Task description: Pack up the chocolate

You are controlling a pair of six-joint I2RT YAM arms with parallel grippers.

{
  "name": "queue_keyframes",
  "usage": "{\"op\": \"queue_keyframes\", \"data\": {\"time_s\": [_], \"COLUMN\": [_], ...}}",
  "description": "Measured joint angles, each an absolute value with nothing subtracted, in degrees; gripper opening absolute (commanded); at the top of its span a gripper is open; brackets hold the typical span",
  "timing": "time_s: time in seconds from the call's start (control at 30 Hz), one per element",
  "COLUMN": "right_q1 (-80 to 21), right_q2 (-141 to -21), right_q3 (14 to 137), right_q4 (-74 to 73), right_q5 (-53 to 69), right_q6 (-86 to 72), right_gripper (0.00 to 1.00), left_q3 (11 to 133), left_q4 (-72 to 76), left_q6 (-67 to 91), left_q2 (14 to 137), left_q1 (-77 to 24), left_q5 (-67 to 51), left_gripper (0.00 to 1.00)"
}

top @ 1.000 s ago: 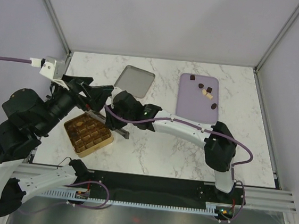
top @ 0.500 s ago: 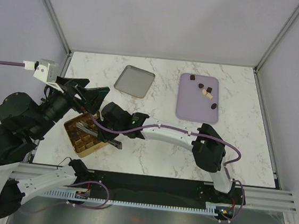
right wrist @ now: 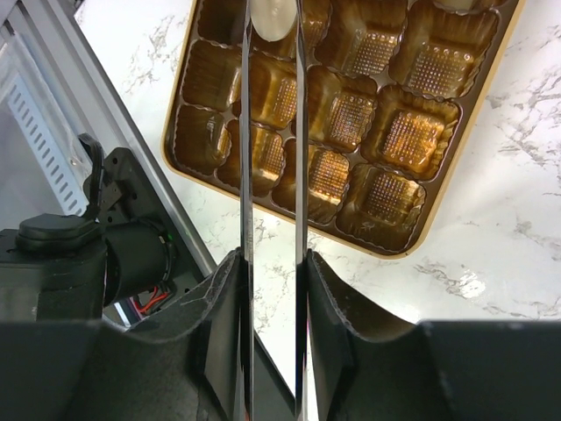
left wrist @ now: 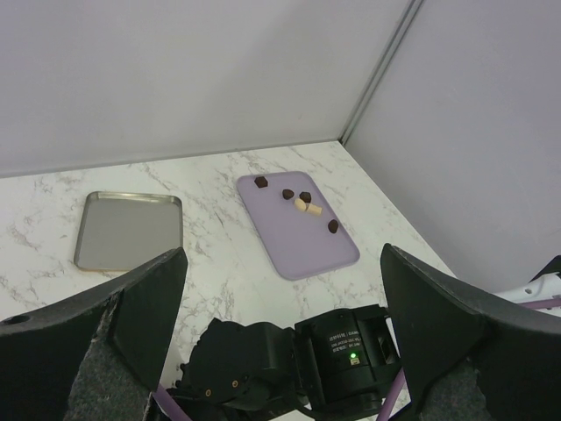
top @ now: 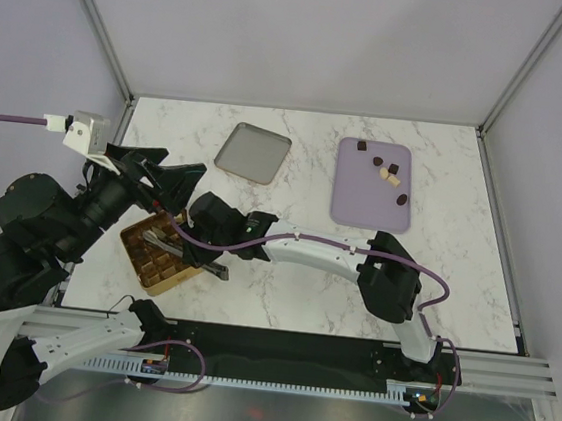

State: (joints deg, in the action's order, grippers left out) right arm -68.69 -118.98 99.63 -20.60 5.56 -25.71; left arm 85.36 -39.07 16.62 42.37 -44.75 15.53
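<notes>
Several tiny chocolate pieces (top: 386,170), dark brown with two cream-white, lie on the lilac tray (top: 370,202); they also show in the left wrist view (left wrist: 298,201). The gold box (top: 154,268) with brown compartments sits at the near left. My right gripper (top: 207,225) is shut on metal tongs (right wrist: 247,175) that reach over the box (right wrist: 386,132). A cream-white piece (right wrist: 273,17) sits between the tong tips, over a compartment. My left gripper (top: 168,181) is open and empty, raised above the box's far side.
A silver metal tray (top: 253,152) lies at the back middle, also in the left wrist view (left wrist: 129,230). The right arm's wrist (left wrist: 342,351) stretches below the left gripper. The metal rail (right wrist: 53,105) runs along the table's near edge.
The right arm swung left and nearer, bringing the tongs from the box's right edge over its compartments. The left gripper shifted slightly left. Little moved in the last half second.
</notes>
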Motion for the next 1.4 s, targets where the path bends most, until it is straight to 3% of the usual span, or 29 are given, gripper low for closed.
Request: {"op": "queue_keyframes", "data": {"time_s": [0.4, 0.97, 1.2, 1.4], "right_q1": [-68.8, -68.8, -67.3, -59.6], "right_q2": [-119.9, -119.4, -111.8, -102.0], "right_q3": [99.7, 99.9, 95.9, 86.3], "right_q4": [-20.8, -21.0, -21.2, -20.3], "right_q5": [5.3, 2.7, -0.6, -2.2], "right_q6": [-25.6, -24.6, -23.5, -23.3], "right_gripper": [0.47, 0.47, 0.46, 0.45], "left_q3": [85.4, 85.4, 85.3, 84.6], "left_q4": [-39.1, -39.1, -39.1, -39.3], "left_q6": [16.6, 16.6, 16.6, 16.7], "left_q2": [42.4, 42.4, 43.4, 44.2], "left_q1": [-44.8, -44.8, -44.8, -44.8], "left_q5": [15.5, 15.5, 15.4, 15.2], "left_gripper": [1.00, 1.00, 1.00, 1.00]}}
